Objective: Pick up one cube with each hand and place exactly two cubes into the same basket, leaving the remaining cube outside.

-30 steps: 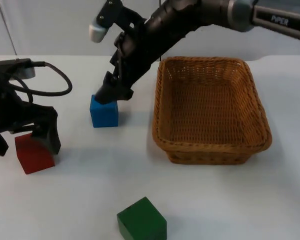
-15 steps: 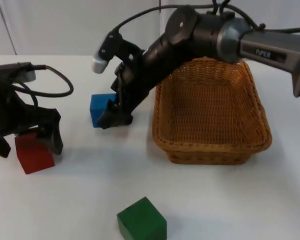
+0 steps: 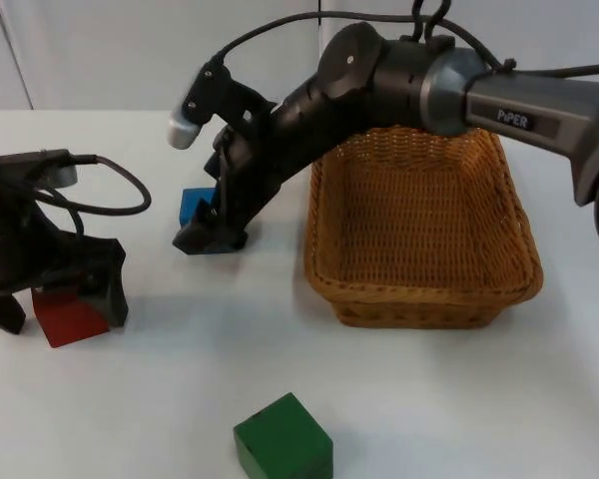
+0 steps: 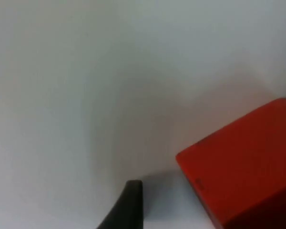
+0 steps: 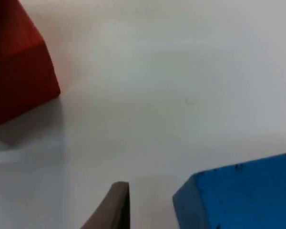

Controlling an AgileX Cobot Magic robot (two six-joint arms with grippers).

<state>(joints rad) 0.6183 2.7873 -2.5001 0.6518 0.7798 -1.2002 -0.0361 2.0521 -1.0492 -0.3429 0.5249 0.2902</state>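
From the top view, a white table [image 3: 449,399] runs back to a grey wall. The right arm reaches from the upper right, across the far left corner of a brown wicker basket [image 3: 419,289], down to the blue cube [image 3: 192,205]. The right gripper [image 3: 208,238] sits low at the table with its fingers spread around that cube, hiding most of it; whether the fingers touch its sides cannot be told. The basket stands just right of this gripper, its near left rim close to the arm, and nothing lies inside it. At the left edge, the left gripper [image 3: 55,299] stands over the red cube [image 3: 68,317], its dark fingers open and straddling the cube on either side, the cube resting on the table between them. The green cube [image 3: 284,439] sits alone near the front edge, well apart from both grippers and from the basket. Open table lies between the two grippers and in front of the basket.

In the left wrist view, a corner of the red cube [image 4: 248,162] rests on the white table, with one black fingertip [image 4: 128,205] just beside it and a gap of bare surface between them.

In the right wrist view, the blue cube [image 5: 238,195] lies close beside a fingertip [image 5: 115,207], a narrow gap showing between them. The red cube [image 5: 14,71] stands farther off across bare table
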